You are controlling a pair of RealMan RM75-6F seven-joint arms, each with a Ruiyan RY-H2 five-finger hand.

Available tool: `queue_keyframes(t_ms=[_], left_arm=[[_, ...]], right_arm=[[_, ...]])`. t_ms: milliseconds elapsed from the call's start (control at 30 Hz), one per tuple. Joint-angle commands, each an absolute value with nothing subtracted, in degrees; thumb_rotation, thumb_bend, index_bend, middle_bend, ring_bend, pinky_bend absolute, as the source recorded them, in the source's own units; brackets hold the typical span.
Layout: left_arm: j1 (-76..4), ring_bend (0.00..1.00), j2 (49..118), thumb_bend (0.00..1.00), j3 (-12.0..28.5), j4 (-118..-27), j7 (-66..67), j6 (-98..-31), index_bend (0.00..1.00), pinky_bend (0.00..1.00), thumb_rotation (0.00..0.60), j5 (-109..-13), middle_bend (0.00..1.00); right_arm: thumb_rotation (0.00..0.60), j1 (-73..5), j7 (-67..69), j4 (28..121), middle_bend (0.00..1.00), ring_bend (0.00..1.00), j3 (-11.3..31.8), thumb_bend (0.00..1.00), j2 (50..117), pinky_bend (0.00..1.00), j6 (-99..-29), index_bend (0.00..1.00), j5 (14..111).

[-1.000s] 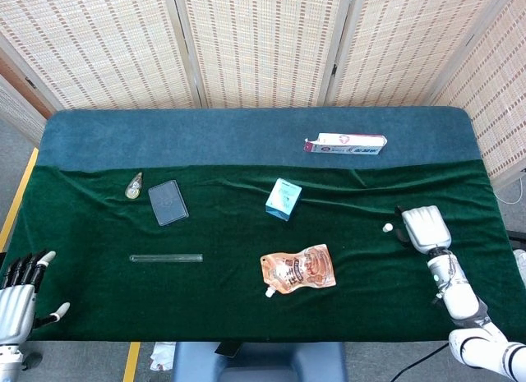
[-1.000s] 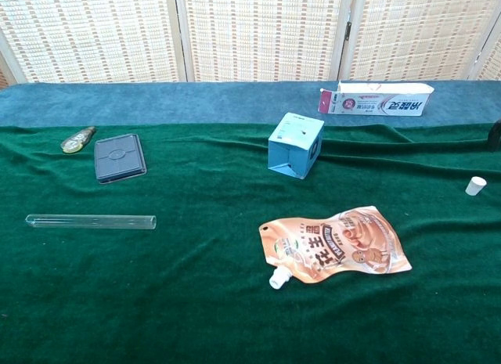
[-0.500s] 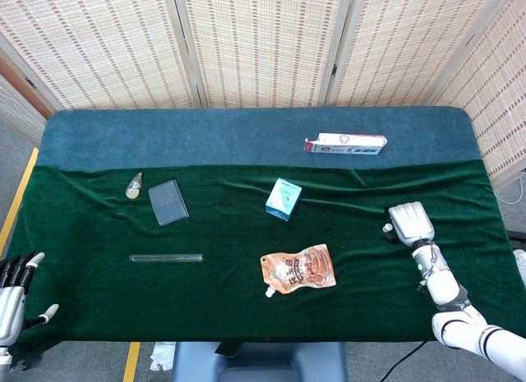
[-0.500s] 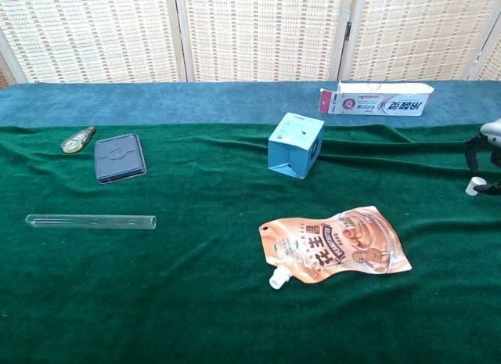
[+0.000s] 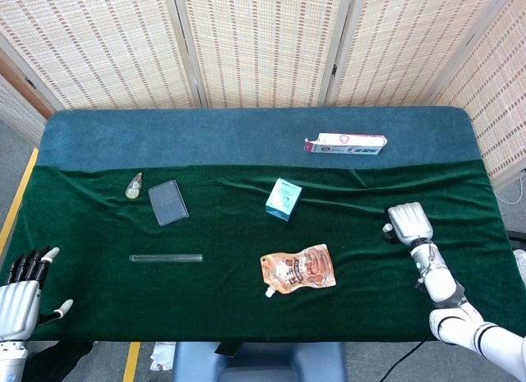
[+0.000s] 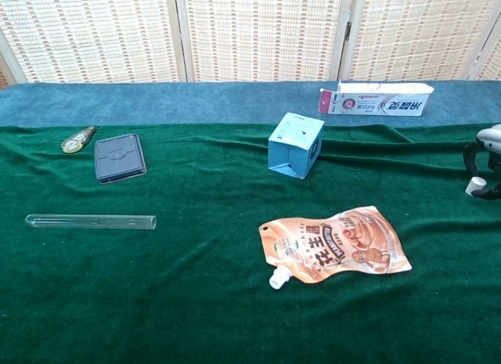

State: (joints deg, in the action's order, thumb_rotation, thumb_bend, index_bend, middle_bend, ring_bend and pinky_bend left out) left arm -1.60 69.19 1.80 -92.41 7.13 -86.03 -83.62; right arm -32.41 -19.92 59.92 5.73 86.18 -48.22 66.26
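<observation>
Your right hand (image 5: 408,223) sits over the small white cap (image 6: 473,186) near the tabletop's right edge; cap stands upright, fingers curl around it, grip unclear.

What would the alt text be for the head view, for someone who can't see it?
A white robot right hand hangs over a small white cap at the right of a green cloth-covered table. An orange spouted drink pouch, a light blue carton and a clear glass test tube lie further left, where the open left hand hovers over the table's corner.
</observation>
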Motion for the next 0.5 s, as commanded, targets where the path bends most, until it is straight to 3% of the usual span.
queue_keyframes(t_ms=[33,500], left_arm=[[-1.7,0.05,69.1,0.19,1.8,-92.6,7.2,-85.9,0.13,0.0,0.6,-83.4,0.11],[-1.4,0.05,69.6,0.19,1.5,-91.0,6.0,-86.1,0.13,0.0,0.6,-83.6,0.11]], right_arm=[[0.459,-32.4,-19.9,59.7,0.9,1.0,5.7,0.35,86.3,0.96,-48.1,0.47,66.2],[0.459,-32.4,-20.3,60.9,0.9,1.0,5.7,0.4,85.3,0.96,-48.0,0.48,65.8]])
